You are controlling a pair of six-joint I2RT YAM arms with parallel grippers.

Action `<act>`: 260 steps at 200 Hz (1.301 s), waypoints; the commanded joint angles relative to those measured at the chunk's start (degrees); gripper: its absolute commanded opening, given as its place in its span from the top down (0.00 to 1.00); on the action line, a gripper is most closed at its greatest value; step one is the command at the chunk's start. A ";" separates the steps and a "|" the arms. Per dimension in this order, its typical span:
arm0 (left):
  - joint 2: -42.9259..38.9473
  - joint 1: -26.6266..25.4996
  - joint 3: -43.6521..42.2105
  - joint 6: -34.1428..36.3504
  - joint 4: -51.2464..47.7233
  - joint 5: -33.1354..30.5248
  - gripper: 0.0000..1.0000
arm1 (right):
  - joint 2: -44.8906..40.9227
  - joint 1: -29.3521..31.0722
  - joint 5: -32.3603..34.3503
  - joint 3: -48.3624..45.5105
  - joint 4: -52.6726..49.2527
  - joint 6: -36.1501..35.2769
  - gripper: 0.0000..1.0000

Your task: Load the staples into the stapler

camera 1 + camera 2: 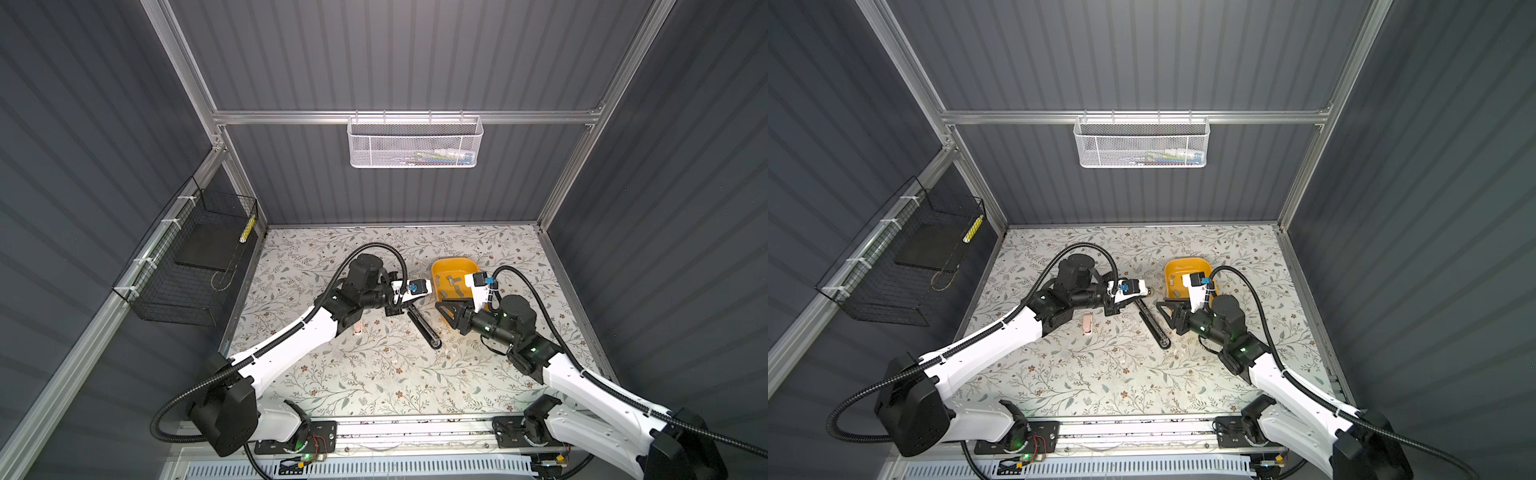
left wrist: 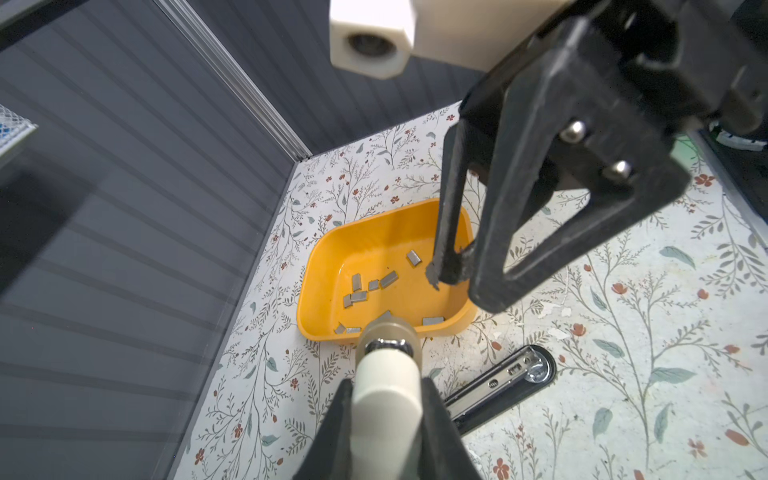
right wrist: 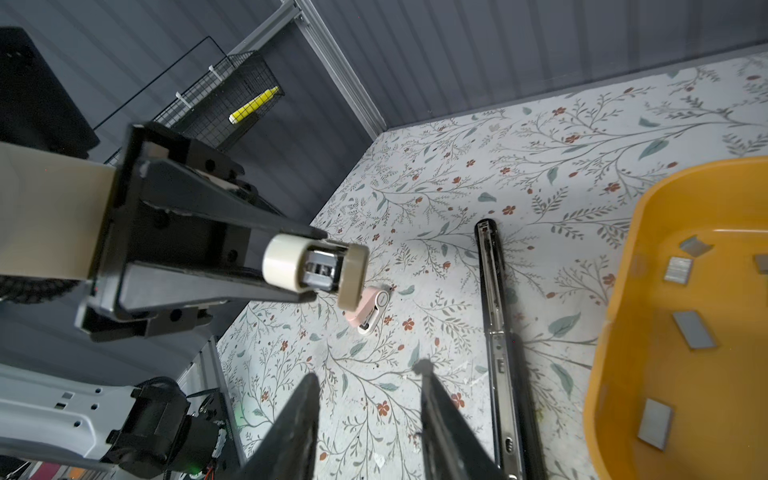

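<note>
A long black metal stapler (image 1: pixel 424 328) lies open just left of the orange plastic tray (image 1: pixel 453 260); floral tabletop (image 1: pixel 457 241) behind the tray is bare.

Glossy orange plastic tray (image 2: pixel 365 245) holds dull grey metal staples (image 2: pixel 388 279).

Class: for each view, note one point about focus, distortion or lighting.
Both top views: wide angle splays the dark grey ribbed walls; the floral tabletop is far brighter. Left wrist view: the small cream stapler nearest the lens is soft, the grey metal staples crisp. Right wrist view: the jaws of the right gripper are out of focus.
</note>
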 commanded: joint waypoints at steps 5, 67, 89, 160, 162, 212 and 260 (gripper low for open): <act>-0.92 -0.14 0.37 0.50 1.00 2.91 1.00 | 0.04 0.35 -1.78 1.67 1.87 -1.01 0.59; -0.24 -3.17 -0.33 5.78 -1.41 4.27 1.00 | 1.18 0.42 -3.39 1.68 3.39 0.71 0.59; 0.41 -4.53 0.00 6.43 -2.22 3.77 1.00 | 1.23 0.42 -3.13 1.47 3.79 0.95 0.59; 0.73 -4.55 -0.26 6.67 -2.33 3.92 1.00 | 2.44 0.45 0.61 1.43 2.48 1.74 0.72; 0.72 -4.60 -0.27 6.65 -2.19 3.96 1.00 | 2.55 0.44 0.86 1.48 2.41 1.77 0.73; -2.39 -2.36 -0.65 5.69 -2.19 12.19 1.00 | 6.53 0.21 8.76 2.81 -2.02 4.05 0.76; -4.54 -1.19 -1.44 7.51 -2.67 20.79 1.00 | 11.78 0.08 9.44 3.72 -2.02 5.78 0.73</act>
